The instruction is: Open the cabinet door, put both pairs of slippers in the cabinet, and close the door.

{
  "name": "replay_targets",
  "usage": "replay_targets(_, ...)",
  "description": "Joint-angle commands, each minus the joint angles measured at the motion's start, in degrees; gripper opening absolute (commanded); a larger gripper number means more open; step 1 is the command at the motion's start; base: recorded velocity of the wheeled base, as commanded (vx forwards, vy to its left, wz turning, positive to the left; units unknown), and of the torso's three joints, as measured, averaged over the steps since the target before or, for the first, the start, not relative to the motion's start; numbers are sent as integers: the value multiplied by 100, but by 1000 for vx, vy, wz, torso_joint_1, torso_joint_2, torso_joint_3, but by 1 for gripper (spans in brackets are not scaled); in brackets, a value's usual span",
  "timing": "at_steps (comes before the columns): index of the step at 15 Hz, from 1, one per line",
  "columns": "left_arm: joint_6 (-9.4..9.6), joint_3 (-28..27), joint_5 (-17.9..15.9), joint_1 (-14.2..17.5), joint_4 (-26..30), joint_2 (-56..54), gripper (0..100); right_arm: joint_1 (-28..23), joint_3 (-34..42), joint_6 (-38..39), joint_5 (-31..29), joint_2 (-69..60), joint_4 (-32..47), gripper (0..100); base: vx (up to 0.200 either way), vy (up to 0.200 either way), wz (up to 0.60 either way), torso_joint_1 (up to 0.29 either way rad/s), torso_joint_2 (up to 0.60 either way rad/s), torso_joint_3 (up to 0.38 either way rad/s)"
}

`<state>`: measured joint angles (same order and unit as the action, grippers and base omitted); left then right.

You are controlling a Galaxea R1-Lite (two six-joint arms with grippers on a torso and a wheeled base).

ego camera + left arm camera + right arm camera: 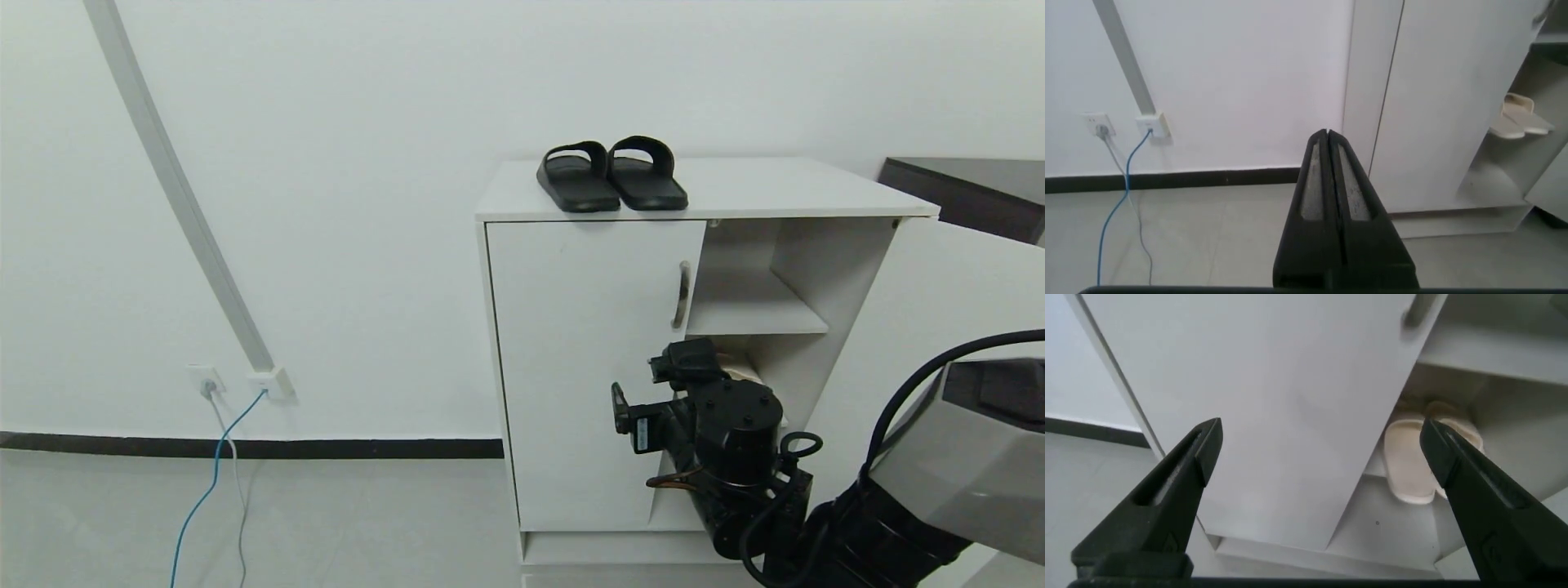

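Right gripper (1320, 429) is wide open and empty, low in front of the cabinet (775, 188), facing the edge of the closed left door (588, 367). Left gripper (1327, 139) is pressed fully shut with nothing in it, off to the cabinet's left side. The right door (922, 310) stands open. A beige pair (1421, 457) lies on a lower shelf inside, and the black pair (612, 175) sits side by side on the cabinet top, heels at the front edge, above the closed door.

The black pair looks like the next job. To do it well, I would draw the right arm straight back clear of the door edge before lifting, so that neither the wrist nor the cable catches the handle (682, 294). Come at the black pair from the front and pinch both straps together. The upper shelf (751, 322) is bare and would spare crowding the beige pair. Close the door last.
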<state>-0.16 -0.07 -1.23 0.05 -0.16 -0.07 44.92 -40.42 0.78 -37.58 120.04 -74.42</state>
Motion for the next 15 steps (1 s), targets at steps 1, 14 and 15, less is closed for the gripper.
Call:
replay_targets(1,-2,-1,0,4,-2,7,0,-1,-1,1,-3,11,-2,100,0,0,0,129,-461,-344)
replay_targets(14,-2,-1,0,4,-2,7,0,-1,-1,1,-3,107,-11,100,0,0,0,174,-493,-321)
replay_targets(15,-2,-1,0,4,-2,7,0,-1,-1,1,-3,134,-11,100,0,0,0,227,-554,-315)
